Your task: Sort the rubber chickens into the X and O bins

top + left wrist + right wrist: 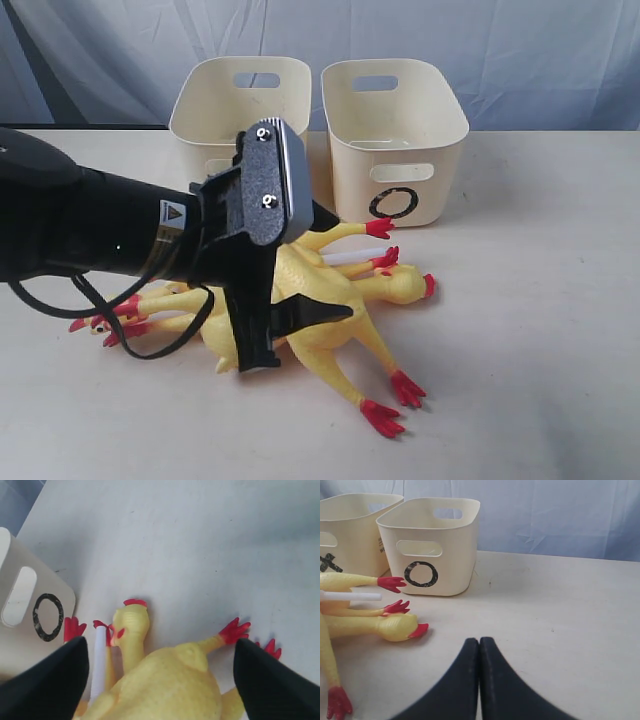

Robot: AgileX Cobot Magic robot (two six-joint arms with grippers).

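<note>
Left tool [160, 647] gaping wide, gripping nothing, straddling fat glossy rubber chicken [170, 685]; right tool [479, 642] pinched closed, empty.

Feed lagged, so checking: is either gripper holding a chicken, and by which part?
Nothing is held. The left gripper has jaws open astride the big chicken; the right gripper is shut, empty.

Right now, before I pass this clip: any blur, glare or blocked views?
Exterior view: even light, soft shadows, left arm hides the X bin mark. Left wrist view: dark fingers blurred, near chicken soft. Right wrist view: O bin crisp, shut right end effector dark, no glare.
</note>
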